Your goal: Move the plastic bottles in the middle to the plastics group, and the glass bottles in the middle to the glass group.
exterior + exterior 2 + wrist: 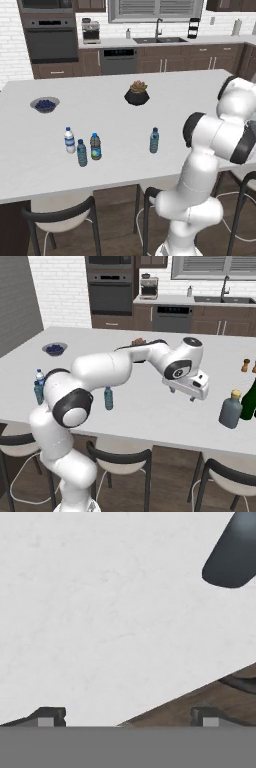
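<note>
A pale blue plastic bottle [154, 140] [108, 398] stands alone mid-counter near the front edge. Further left, a plastic bottle with a dark teal-green label [95, 146] stands close to the plastics group: a white-labelled bottle [69, 140] and a slim teal-blue one [82, 153]. At the right end, the broad grey-blue glass bottle [231, 409] with a tan stopper stands upright beside a dark green bottle [249, 401]. My gripper [182, 395] [127, 717] hovers open above the counter, left of the glass bottle, with nothing between its fingers. In the hand view the glass bottle [235, 552] shows at the top right.
A bowl of blueberries [45, 104] and a dark potted plant [136, 94] sit further back on the white counter [110, 120]. Small shakers [245, 365] stand at the far right. Stools [60, 215] line the front edge.
</note>
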{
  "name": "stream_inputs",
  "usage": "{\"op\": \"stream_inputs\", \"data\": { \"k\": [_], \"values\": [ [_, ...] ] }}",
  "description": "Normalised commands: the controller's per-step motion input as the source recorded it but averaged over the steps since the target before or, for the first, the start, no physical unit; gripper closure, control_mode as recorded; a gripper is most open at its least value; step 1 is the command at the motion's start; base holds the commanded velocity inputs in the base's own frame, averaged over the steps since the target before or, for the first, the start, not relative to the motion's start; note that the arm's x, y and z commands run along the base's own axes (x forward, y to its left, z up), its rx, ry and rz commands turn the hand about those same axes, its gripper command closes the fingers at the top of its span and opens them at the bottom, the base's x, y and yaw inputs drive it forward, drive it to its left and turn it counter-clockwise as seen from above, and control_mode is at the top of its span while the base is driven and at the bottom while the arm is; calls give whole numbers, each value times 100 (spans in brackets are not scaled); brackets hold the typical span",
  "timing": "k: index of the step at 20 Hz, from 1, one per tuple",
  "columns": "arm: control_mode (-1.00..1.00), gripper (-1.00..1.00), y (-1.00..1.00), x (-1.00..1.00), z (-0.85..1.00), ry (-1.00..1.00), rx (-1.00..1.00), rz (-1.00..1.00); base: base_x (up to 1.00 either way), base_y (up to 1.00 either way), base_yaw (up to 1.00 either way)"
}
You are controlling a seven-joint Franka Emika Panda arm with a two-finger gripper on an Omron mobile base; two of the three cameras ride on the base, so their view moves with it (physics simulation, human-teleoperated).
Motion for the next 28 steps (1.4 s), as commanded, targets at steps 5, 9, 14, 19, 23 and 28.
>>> {"op": "stream_inputs", "data": {
  "k": [5, 9, 14, 19, 23, 28],
  "values": [
    [-100, -100, 88, 0, 0, 1, 0, 24, 0, 0, 0],
    [-100, -100, 86, 0, 0, 0, 0, 27, 0, 0, 0],
    [-100, -100, 82, 3, 1, 1, 0, 26, 0, 0, 0],
    [-100, -100, 74, 8, 3, 4, 0, 24, 0, 0, 0],
    [-100, -100, 75, 4, 2, 0, 0, 22, 0, 0, 0],
    [-100, -100, 72, 0, 0, 0, 1, 12, 0, 0, 0]
  ]
}}
